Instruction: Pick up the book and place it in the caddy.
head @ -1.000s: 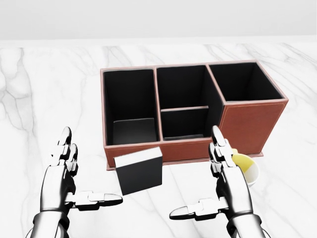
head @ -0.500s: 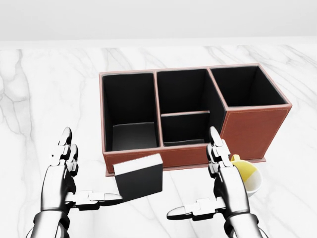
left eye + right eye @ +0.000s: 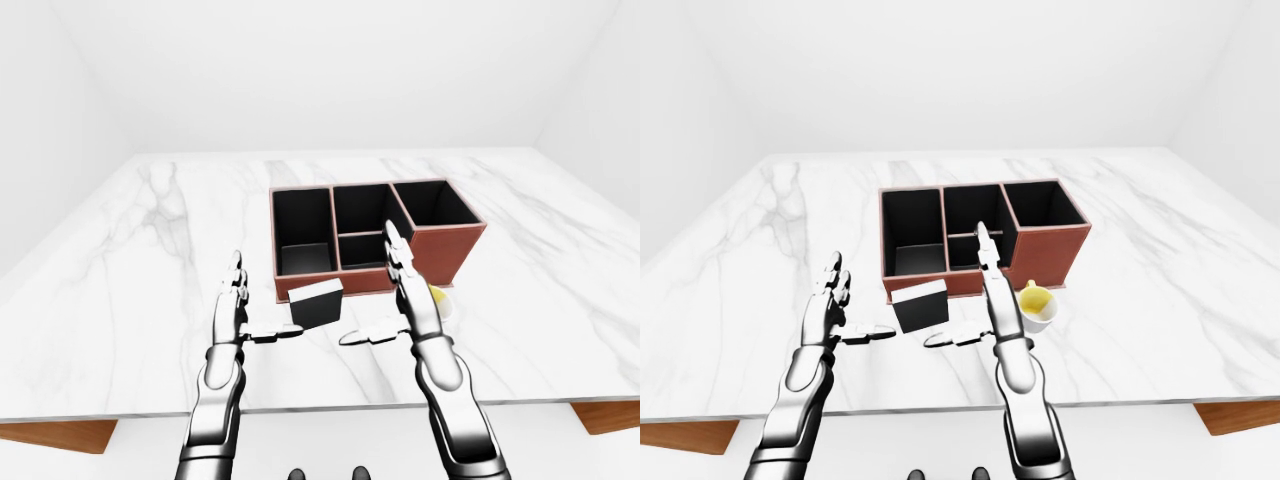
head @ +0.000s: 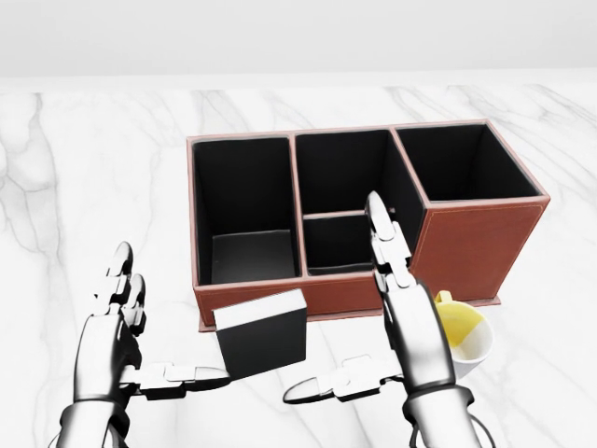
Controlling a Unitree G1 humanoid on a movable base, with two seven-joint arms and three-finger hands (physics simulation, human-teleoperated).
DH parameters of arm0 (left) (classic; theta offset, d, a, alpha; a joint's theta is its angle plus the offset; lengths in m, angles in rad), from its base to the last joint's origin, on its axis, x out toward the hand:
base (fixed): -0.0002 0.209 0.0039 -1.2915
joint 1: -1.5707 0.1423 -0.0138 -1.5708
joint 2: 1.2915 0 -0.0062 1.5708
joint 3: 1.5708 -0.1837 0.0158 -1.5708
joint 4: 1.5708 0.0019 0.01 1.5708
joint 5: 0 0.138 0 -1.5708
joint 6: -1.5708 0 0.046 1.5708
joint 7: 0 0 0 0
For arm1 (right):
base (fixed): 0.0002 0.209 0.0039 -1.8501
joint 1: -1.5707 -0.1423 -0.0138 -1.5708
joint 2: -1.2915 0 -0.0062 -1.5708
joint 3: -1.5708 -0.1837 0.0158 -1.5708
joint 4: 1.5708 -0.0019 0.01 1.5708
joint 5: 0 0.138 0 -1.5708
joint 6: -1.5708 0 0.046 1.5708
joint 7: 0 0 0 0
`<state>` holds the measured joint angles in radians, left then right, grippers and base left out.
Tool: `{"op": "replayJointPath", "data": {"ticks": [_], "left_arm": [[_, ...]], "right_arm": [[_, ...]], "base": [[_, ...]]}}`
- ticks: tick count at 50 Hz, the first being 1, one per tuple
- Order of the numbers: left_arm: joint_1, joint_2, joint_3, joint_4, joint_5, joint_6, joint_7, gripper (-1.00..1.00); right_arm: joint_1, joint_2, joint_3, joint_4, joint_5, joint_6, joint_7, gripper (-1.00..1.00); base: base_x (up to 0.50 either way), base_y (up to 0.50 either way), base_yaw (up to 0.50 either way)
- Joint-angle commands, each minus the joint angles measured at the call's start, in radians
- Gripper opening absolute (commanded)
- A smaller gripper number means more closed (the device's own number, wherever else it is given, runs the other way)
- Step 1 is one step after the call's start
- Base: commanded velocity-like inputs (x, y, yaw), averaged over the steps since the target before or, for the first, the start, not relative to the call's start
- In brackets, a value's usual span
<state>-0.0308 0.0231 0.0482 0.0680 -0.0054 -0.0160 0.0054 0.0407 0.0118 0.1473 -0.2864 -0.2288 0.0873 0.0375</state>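
The book [image 4: 261, 334], black with a white top edge, stands tilted on the marble table just below the caddy's near wall. The caddy [image 4: 466, 245] is a red-brown box with several black compartments. My left hand [image 4: 168, 322] is open to the left of the book, its thumb pointing at the book's lower left corner, close to it. My right hand [image 4: 336, 303] is open to the right of the book, fingers raised in front of the caddy's middle compartment, thumb pointing left below the book. Neither hand holds anything.
A white mug with a yellow inside [image 4: 464, 331] stands right of my right hand, against the caddy's lower right corner. The marble table [image 3: 120, 300] stretches wide to either side; its near edge runs along the bottom of the left-eye view.
My right hand has risen and shifted left toward the book, its fingers now overlapping the caddy's near wall. The left hand has barely moved. The book stays in place.
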Motion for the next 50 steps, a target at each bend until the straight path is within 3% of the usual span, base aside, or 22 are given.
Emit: {"op": "replayJointPath", "data": {"ticks": [1,7,11,25,38,50], "left_arm": [[0.003,0.000,0.002,-0.002,-0.004,0.001,0.002,1.00],[0.007,0.000,0.001,-0.014,-0.004,0.008,0.003,1.00],[0.001,0.001,0.004,0.003,-0.006,-0.002,0.003,1.00],[0.008,0.002,0.007,-0.007,-0.011,0.006,0.001,1.00],[0.035,0.009,0.034,-0.057,-0.039,0.035,-0.003,1.00],[0.040,0.013,0.054,-0.055,-0.052,0.032,-0.004,1.00]], "right_arm": [[-0.035,0.004,0.062,-0.154,-0.120,0.000,0.045,1.00],[-0.085,-0.018,0.104,-0.239,-0.275,0.000,0.153,1.00],[-0.111,-0.006,0.089,-0.246,-0.311,0.000,0.211,1.00],[-0.193,-0.008,0.091,-0.310,-0.581,0.000,0.469,1.00],[-0.192,0.022,0.074,-0.308,-0.733,0.000,0.585,1.00],[-0.207,0.063,0.094,-0.282,-0.824,0.000,0.640,1.00]], "base": [[0.00,0.00,0.00],[0.00,0.00,0.00],[0.00,0.00,0.00],[0.00,0.00,0.00],[0.00,0.00,0.00],[0.00,0.00,0.00]]}}
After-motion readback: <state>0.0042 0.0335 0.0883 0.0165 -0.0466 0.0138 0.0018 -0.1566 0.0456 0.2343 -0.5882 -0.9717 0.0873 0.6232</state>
